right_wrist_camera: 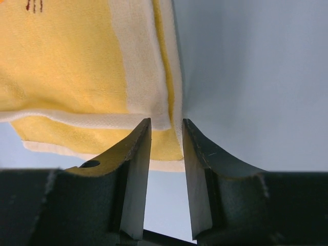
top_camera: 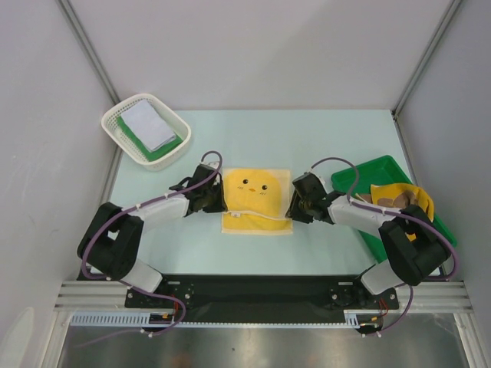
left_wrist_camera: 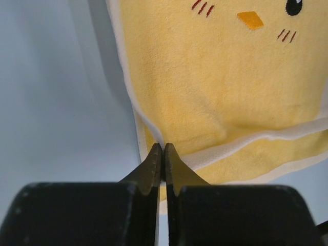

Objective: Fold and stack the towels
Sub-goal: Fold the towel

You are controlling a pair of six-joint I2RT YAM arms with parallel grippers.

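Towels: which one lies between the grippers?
The yellow chick-face towel, mid-table between the left gripper and right gripper; white towel and green towel lie in the basket.

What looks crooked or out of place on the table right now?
The yellow towel is folded unevenly: its folded layer stops short, leaving a strip of the lower layer showing along the near edge. In the green tray, a brown-and-yellow towel lies crumpled, not folded.

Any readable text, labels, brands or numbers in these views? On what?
None readable in any view.
The yellow towel carries only a drawn chick face, no letters.
The white basket and the green tray show no labels.
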